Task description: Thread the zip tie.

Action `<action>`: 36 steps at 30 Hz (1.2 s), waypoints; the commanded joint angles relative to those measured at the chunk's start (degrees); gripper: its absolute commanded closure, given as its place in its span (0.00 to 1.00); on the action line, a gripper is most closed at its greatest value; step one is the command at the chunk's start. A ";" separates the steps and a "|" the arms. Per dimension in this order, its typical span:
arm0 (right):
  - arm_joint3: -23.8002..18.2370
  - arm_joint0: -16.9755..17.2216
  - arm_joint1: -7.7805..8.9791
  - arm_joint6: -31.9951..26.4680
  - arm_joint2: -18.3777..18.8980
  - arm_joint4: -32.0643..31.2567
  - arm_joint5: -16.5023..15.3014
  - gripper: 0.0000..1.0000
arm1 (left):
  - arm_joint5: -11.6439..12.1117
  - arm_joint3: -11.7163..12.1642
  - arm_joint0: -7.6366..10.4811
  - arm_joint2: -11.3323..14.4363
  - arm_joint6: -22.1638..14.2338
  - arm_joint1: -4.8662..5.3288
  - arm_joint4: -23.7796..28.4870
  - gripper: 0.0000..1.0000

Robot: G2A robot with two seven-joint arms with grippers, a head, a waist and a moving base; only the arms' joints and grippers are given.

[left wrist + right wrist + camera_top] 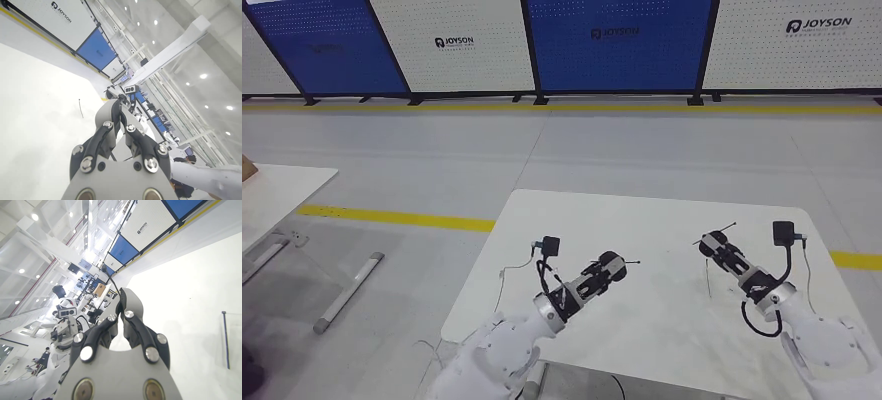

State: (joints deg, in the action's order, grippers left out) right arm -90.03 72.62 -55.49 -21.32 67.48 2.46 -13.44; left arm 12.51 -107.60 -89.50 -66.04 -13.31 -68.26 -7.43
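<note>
My right gripper (708, 242) (120, 292) hovers over the right half of the white table (642, 215), shut on a black zip tie (111, 279). The tie sticks out past the fingertips and ends in its head. My left gripper (616, 264) (119, 103) is over the table's middle front. It is shut, and a thin black zip tie end (634, 262) pokes out toward the right arm. The two grippers are apart, tips facing each other. A second loose zip tie (708, 280) (81, 108) (226, 340) lies flat on the table below the right gripper.
The table's left edge and rounded corner lie close to the left arm. Another white table (272, 190) stands at the far left across the floor. Blue and white panels (622, 45) line the back of the room.
</note>
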 commanded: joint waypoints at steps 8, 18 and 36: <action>0.00 0.00 0.00 0.00 0.00 0.00 0.00 1.00 | 0.46 6.23 4.14 1.84 -10.00 -0.14 9.97 1.00; -2.66 4.01 -0.66 6.29 -0.56 -2.54 -2.72 1.00 | 0.46 6.23 4.14 1.84 -10.00 -0.14 9.97 1.00; -5.38 8.06 -1.23 9.44 -1.83 -6.30 -1.19 1.00 | 0.57 6.54 4.88 2.08 -3.68 -0.52 9.71 1.00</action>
State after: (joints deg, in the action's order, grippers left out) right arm -95.41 80.68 -56.72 -11.88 65.65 -3.84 -14.64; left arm 12.98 -101.14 -84.91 -63.96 -18.92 -68.69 2.66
